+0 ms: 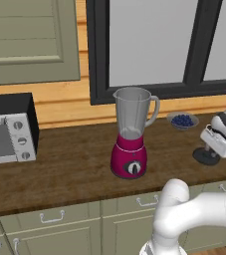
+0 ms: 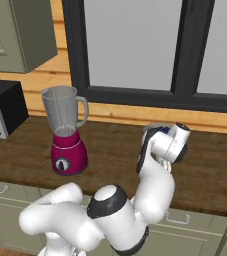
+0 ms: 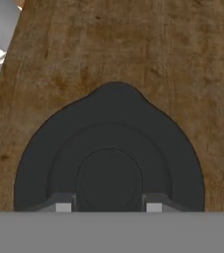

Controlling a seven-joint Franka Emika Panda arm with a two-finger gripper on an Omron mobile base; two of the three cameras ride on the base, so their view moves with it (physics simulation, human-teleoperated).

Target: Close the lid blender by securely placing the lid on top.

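**Lid gripped on the counter, blender jar uncovered**

A long brown wooden counter [image 1: 74, 169] is seen running across the kitchen, backed by a wood-plank wall and one large dark-framed window [image 1: 149, 45]. Grey-green cabinet fronts [image 1: 59, 224] with metal handles are set beneath the counter, and one wall cabinet [image 1: 30, 40] is hung at about 10 o'clock in the left base view.

The white arm is bent forward from the base and carried to 3 o'clock of the blender; its hand is tipped down over the counter. The gripper [image 3: 109, 207] is closed narrowly about the raised centre of the lid [image 3: 108, 148], one finger being placed on either side of that knob. The lid is laid flat on the wood, well apart from the blender.

By count, largest first: one silver-and-black toaster oven [image 1: 7, 132] at 9 o'clock; one blender [image 1: 131, 132] near the middle, its magenta base standing upright on the counter and its clear jar open at the top; one small bowl of blueberries [image 1: 182, 120] at about 2 o'clock of the blender, near the wall; one black lid [image 1: 205, 156] at 3 o'clock under the hand
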